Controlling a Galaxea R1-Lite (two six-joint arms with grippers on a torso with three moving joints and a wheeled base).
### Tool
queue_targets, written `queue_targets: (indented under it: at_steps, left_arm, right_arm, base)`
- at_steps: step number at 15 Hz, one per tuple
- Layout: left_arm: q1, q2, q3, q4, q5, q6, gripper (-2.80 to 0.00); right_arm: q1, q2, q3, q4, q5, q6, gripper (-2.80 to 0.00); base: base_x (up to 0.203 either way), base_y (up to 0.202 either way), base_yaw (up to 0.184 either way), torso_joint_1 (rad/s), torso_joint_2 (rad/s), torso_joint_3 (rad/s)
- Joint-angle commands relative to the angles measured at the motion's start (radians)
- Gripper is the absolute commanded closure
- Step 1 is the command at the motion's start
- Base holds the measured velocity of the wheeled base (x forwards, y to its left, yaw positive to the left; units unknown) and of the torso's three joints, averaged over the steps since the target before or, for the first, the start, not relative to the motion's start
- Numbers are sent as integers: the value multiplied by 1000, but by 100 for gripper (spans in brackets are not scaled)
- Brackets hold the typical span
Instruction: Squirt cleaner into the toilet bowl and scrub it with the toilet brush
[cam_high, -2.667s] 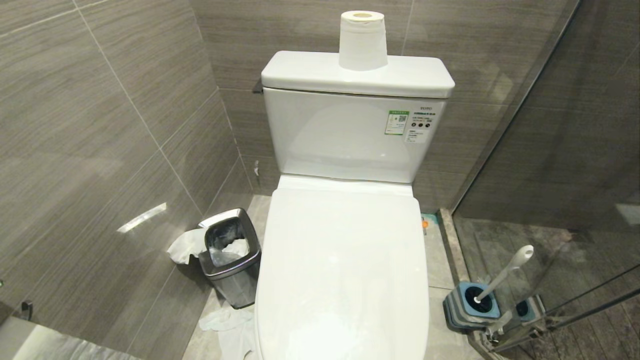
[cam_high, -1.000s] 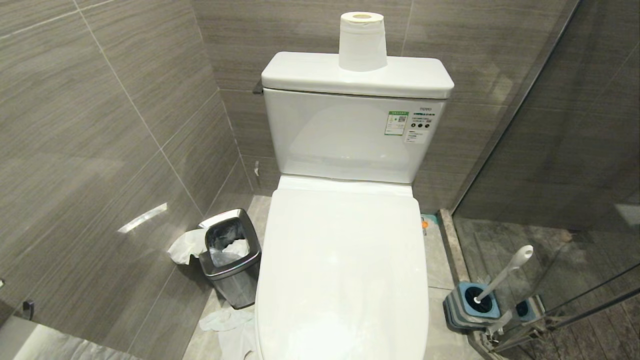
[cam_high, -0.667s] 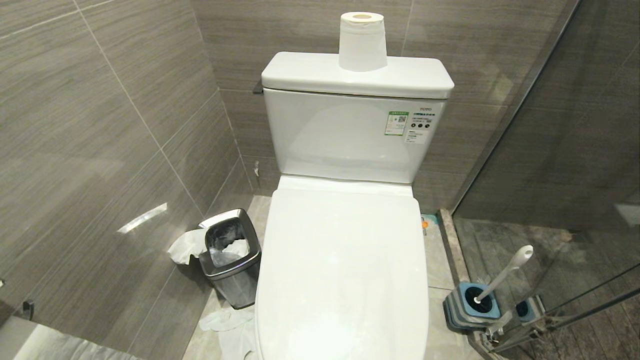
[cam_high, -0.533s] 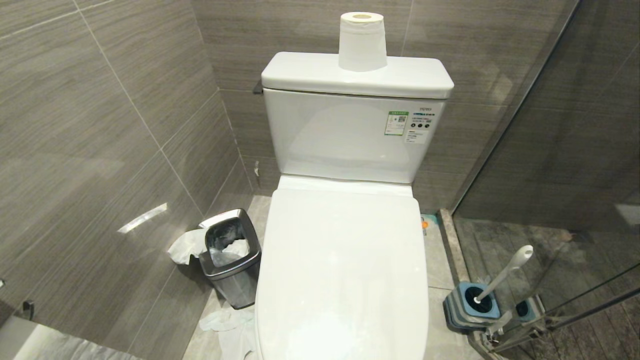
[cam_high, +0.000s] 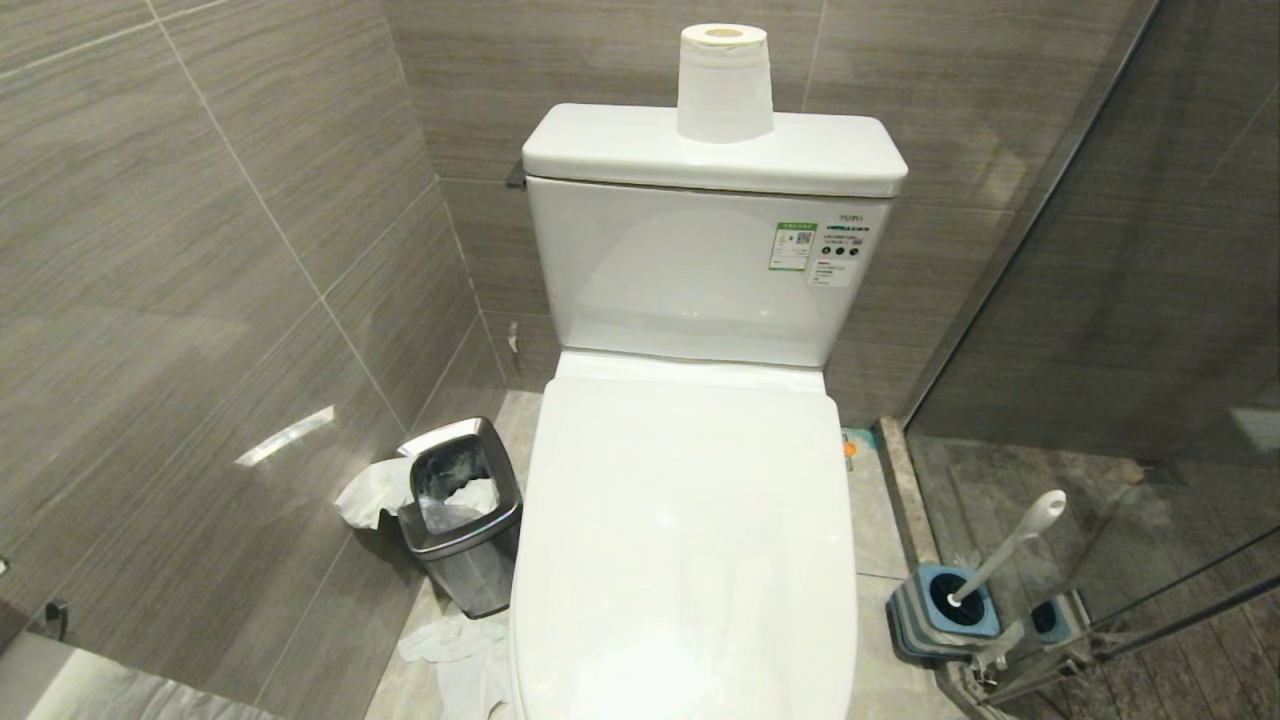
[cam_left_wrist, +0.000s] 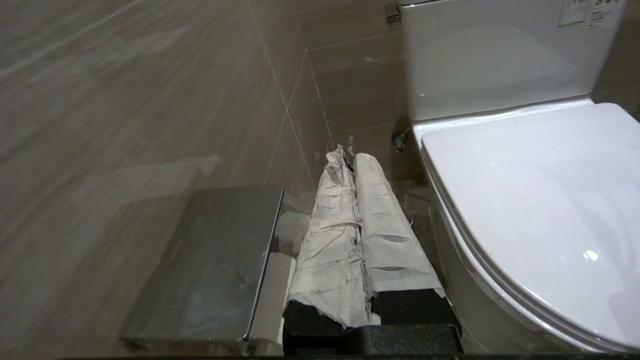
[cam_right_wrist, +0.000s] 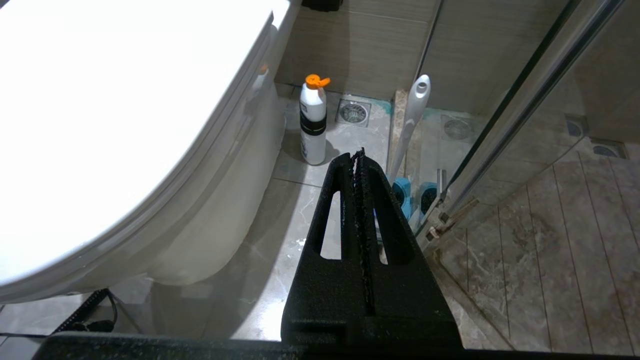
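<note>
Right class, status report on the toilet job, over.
Both end effectors shut, empty: left, right. Toilet brush in holder. Toilet lid down over bowl.

One toilet bowl (cam_high: 685, 560), lid down, fills the centre of the head view. One paper roll (cam_high: 725, 82) stands at top centre on the cistern. One waste bin (cam_high: 462, 515) sits at lower left. One toilet brush (cam_high: 1010, 545) leans in one blue-and-grey holder (cam_high: 940, 610) at lower right. One white bottle (cam_right_wrist: 313, 120) with an orange cap shows at upper centre of the right wrist view. Two end effectors: left end effector (cam_left_wrist: 350, 160), right end effector (cam_right_wrist: 360, 160).
</note>
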Motion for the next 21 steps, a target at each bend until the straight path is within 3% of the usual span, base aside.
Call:
queue_targets:
  at_steps: [1,5,8,14,21]
  left_arm:
    - [0,-3,196,-212,8,5,0]
    - [0,-3,523,-595,14,32,0]
    - [0,-3,697,-718,11,38,0]
    - [0,-5,701,-447,-22,-47,0]
    - [-1,-5,701,-410,-16,-83,0]
  right_arm:
    - [-1,0,0,0,0,0,0]
    - [0,0,0,0,0,0,0]
    - [-1,0,0,0,0,0,0]
    - [-1,0,0,0,0,0,0]
    - [0,0,0,0,0,0,0]
  base:
    - [0,0,0,0,0,0]
    - [0,0,0,0,0,0]
    - [0,0,0,0,0,0]
    - [0,0,0,0,0,0]
    - [0,0,0,0,0,0]
